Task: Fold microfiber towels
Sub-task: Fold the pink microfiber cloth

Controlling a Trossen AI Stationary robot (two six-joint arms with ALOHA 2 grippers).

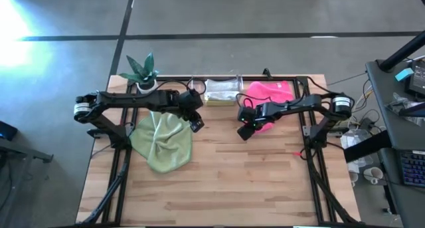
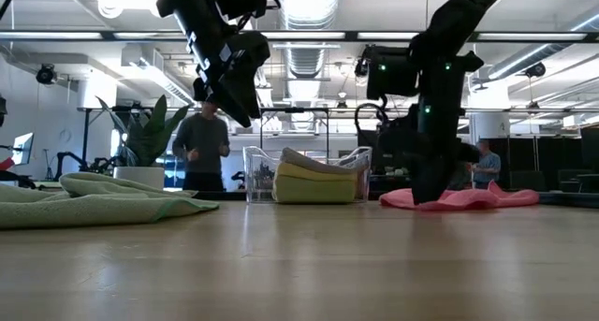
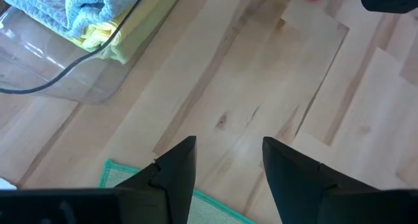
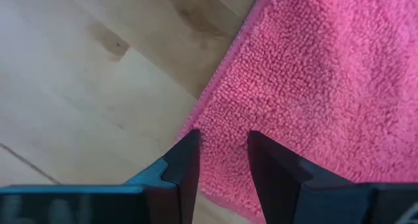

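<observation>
The clear plastic bin [image 1: 222, 92], set at the back edge of the table [image 1: 219, 188] and holding folded yellow and light grey towels [image 2: 314, 178], serves as the landmark: the sage green towel [image 1: 162, 141] is spread, rumpled, on the wood to its left and nearer the front, and the hot pink towel [image 1: 269, 94] is laid just to its right. The left gripper [image 3: 224, 160] is held in the air off the bin's left front corner, above the sage green towel's back right edge, its jaws parted and empty. The right gripper [image 4: 223, 152] is lowered onto the hot pink towel's edge just right of the bin, its jaws parted with pink pile seen between them, and no fold is pinched yet.
</observation>
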